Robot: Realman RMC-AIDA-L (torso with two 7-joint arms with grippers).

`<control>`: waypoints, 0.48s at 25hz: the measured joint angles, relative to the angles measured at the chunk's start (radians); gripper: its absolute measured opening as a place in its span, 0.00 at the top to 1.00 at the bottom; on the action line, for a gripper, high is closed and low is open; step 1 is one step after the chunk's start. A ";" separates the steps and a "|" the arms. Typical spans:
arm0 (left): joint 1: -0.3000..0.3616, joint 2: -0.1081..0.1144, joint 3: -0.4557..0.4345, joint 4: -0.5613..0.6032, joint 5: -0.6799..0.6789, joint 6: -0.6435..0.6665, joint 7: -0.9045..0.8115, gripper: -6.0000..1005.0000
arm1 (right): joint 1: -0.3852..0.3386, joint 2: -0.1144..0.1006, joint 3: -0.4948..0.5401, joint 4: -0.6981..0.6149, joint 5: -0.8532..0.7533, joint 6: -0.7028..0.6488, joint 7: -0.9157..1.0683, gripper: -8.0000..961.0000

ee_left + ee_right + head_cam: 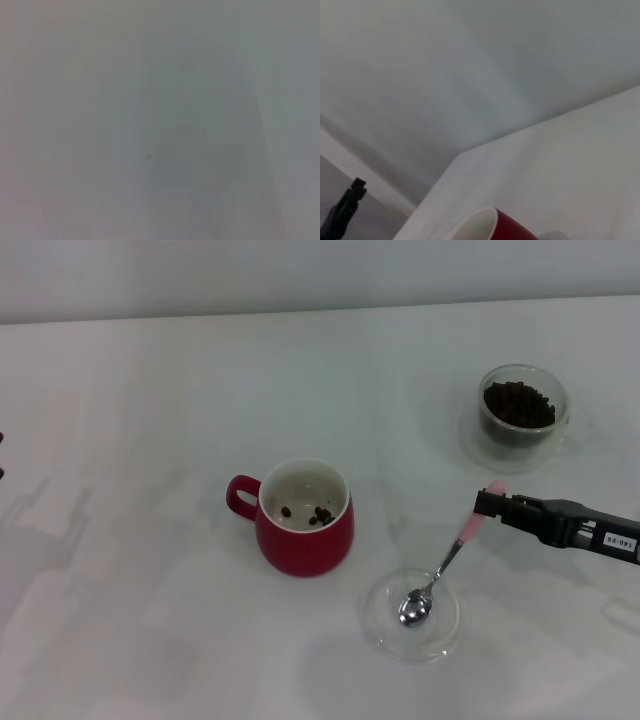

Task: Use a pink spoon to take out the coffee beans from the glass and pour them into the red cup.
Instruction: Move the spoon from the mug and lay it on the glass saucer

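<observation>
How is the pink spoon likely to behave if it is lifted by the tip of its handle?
The pink spoon looks stiff, being thin metal with a hard handle. Held at the pink tip by the right hand, it may pivot, since the bowl hangs far from the grip. Its shiny bowl might slide on the smooth glass dish.

red cup (303, 531) mid-table, glass (521, 418) far right
</observation>
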State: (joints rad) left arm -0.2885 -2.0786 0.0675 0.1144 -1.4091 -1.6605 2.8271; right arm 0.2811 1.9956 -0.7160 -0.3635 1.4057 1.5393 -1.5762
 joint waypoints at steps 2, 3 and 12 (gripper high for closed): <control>0.000 0.000 0.000 0.006 -0.001 0.005 0.000 0.48 | -0.003 0.000 0.000 0.002 -0.002 -0.002 0.007 0.84; 0.000 0.000 0.000 0.008 -0.002 0.006 0.000 0.48 | -0.005 0.000 0.000 0.005 -0.003 0.000 0.012 0.84; -0.001 -0.001 0.003 0.007 -0.005 0.004 0.000 0.48 | 0.004 -0.006 -0.006 0.028 -0.068 0.031 0.071 0.84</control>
State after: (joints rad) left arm -0.2891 -2.0797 0.0706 0.1217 -1.4144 -1.6565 2.8271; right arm 0.2849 1.9900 -0.7225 -0.3359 1.3373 1.5706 -1.5049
